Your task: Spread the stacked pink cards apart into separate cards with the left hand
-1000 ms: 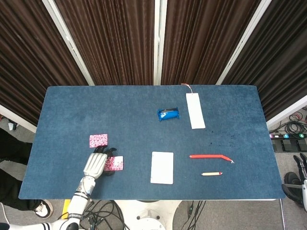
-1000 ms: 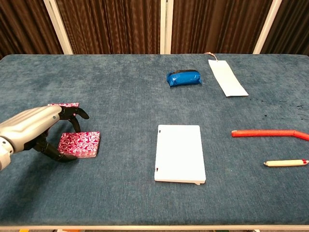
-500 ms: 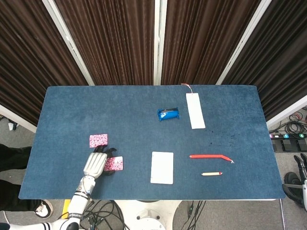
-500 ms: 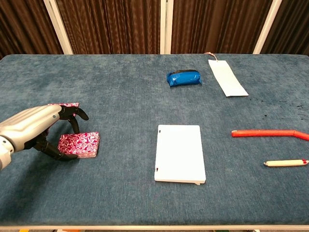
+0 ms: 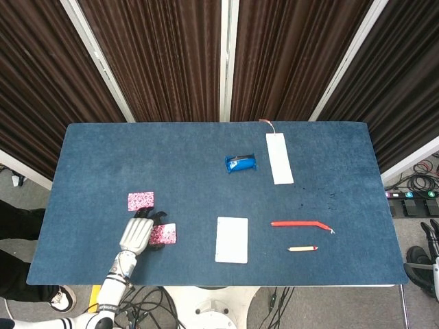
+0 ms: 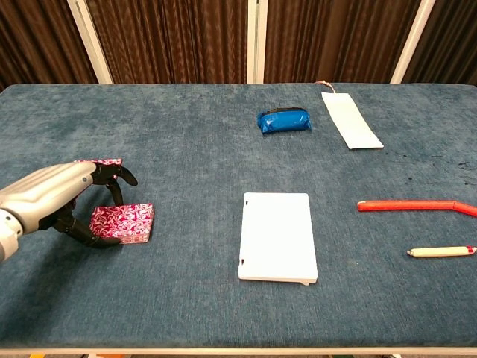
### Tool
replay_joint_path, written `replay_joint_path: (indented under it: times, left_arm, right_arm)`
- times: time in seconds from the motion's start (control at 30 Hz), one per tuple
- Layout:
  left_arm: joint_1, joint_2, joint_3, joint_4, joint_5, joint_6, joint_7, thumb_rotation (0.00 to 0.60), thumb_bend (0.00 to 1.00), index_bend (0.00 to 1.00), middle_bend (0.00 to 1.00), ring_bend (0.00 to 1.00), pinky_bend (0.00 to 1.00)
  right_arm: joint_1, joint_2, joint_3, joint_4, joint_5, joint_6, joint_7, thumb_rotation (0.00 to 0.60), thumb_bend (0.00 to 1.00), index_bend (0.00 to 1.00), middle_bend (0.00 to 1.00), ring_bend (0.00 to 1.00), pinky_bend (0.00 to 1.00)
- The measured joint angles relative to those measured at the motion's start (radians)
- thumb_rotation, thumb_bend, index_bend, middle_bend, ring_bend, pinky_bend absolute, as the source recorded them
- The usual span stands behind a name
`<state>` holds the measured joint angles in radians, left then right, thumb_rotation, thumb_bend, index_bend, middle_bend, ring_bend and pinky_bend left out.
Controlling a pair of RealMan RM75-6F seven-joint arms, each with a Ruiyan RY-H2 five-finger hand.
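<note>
A small stack of pink patterned cards [image 5: 164, 234] [image 6: 123, 224] lies near the table's front left. A single pink card [image 5: 140, 201] lies apart, just behind it; in the chest view that card [image 6: 104, 161] is partly hidden by my left hand. My left hand [image 5: 137, 235] [image 6: 56, 194] sits at the stack's left side. Its dark fingers [image 6: 119, 175] arch to the stack's far edge, and the thumb lies low at the near left corner. My right hand [image 5: 433, 236] shows only as dark fingers at the head view's right edge, off the table.
A white notebook [image 5: 232, 239] [image 6: 277, 236] lies right of the stack. Farther right are a red bent stick [image 5: 300, 223] [image 6: 414, 205] and a small pencil [image 5: 302, 248] [image 6: 440, 252]. A blue pouch [image 5: 240, 163] [image 6: 284, 120] and a white tag [image 5: 279, 158] [image 6: 351, 119] lie toward the back.
The pink stack has slid a hair to the left under my left hand. Little else has moved.
</note>
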<state>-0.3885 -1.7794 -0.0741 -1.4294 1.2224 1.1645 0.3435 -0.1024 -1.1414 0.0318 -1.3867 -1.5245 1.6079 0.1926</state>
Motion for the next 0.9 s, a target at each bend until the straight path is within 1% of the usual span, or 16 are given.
replay_joint_path:
  times: [0.57,0.77,0.9]
  left_arm:
    - [0.007,0.004,-0.001,-0.002,0.021,0.012,-0.041,0.6,0.23,0.29,0.45,0.12,0.12]
    - [0.009,0.009,-0.002,-0.004,0.03,0.013,-0.062,0.6,0.24,0.29,0.45,0.12,0.12]
    - [0.0,0.02,-0.013,-0.019,0.035,0.012,-0.059,0.6,0.24,0.29,0.45,0.12,0.12]
  right_arm:
    - [0.002,-0.002,0.002,0.003,0.006,-0.007,0.002,0.6,0.14,0.0,0.0,0.0,0.0]
    - [0.002,-0.002,0.002,0.003,0.006,-0.006,0.0,0.6,0.14,0.0,0.0,0.0,0.0]
    - [0.0,-0.001,0.002,0.001,0.004,-0.001,-0.002,0.6,0.14,0.0,0.0,0.0,0.0]
